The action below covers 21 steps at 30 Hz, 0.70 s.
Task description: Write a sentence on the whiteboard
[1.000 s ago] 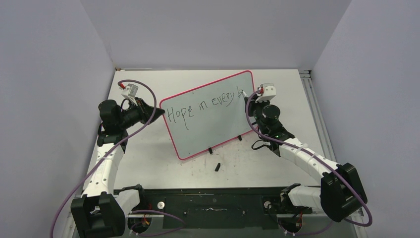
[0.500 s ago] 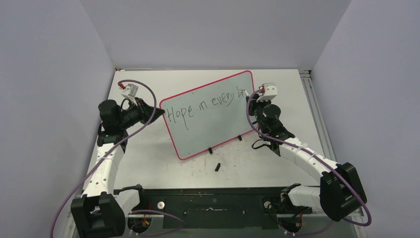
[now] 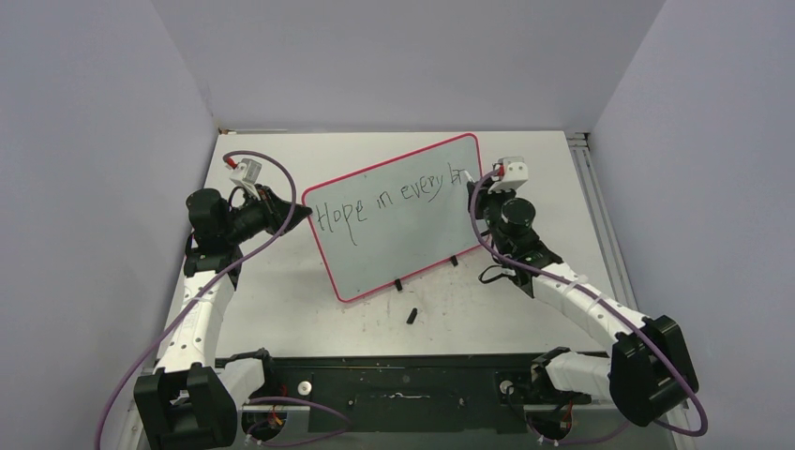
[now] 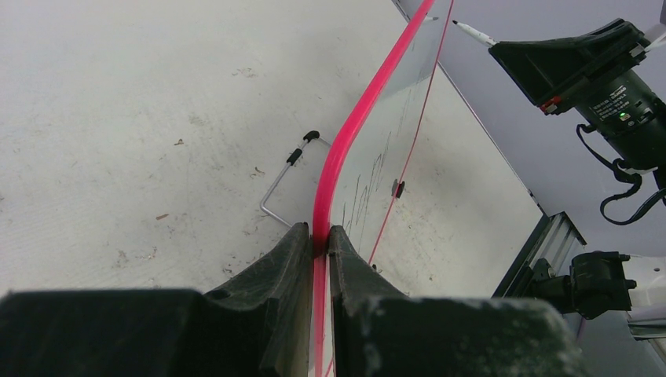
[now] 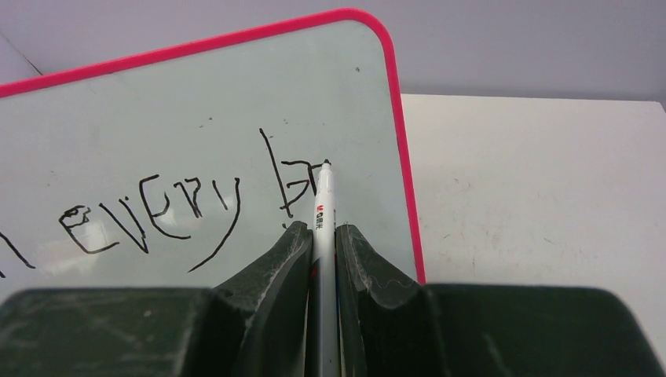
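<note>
Sideways, left tool (image 4: 320, 232) clamps the whiteboard (image 4: 378, 118); right tool (image 5: 322, 229), raised, grips the pen (image 5: 323, 195).

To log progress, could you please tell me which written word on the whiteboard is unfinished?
The rightmost, "br", beside the pen tip; "Hope", "in", "every" are complete.

Scuffed white table (image 3: 281, 300), small black piece (image 3: 411, 315) lying on it, pale grey walls (image 3: 394, 56), metal rail (image 3: 592, 187) alongside.

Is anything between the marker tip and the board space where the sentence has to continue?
Nothing visible. The white marker pen in the right tool sits after the black handwritten "br" on the glossy pink-rimmed whiteboard; only a narrow bare strip follows.
</note>
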Available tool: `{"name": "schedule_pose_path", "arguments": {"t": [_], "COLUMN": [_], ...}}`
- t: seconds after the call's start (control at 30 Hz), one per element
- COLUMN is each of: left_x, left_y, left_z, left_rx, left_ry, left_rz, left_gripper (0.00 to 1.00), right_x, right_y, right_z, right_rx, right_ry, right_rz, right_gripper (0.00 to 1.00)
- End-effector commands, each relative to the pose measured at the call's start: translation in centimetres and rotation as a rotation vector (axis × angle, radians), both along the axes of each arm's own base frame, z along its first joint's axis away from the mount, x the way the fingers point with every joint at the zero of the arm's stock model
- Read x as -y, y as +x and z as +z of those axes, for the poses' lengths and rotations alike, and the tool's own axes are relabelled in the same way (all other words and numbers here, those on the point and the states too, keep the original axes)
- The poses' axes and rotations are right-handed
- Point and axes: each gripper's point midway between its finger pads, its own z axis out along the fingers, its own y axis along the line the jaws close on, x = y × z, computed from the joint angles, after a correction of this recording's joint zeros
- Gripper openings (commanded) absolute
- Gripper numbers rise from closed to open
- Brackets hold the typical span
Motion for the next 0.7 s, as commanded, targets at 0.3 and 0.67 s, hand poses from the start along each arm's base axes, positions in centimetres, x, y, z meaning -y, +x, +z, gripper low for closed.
{"name": "schedule_pose_path", "arguments": {"t": [0.3,0.67], "left_x": [0.1,0.0], "left_y": [-0.1,-0.1], "left_z": [1.0,0.9], "left_rx": [0.024,0.021], "left_ry": [0.016,0.018], "left_rz": [-0.004,-0.001], "left_gripper": [0.0,0.0], "right_x": [2.0,1.0], "right_y": [-1.1,-0.9], "right_z": [4.6,2.2], "right_rx": [0.107,0.039], "right_ry": [0.06,0.042], "right_rz": [0.043,0.107], "right_gripper": [0.05,0.05]}}
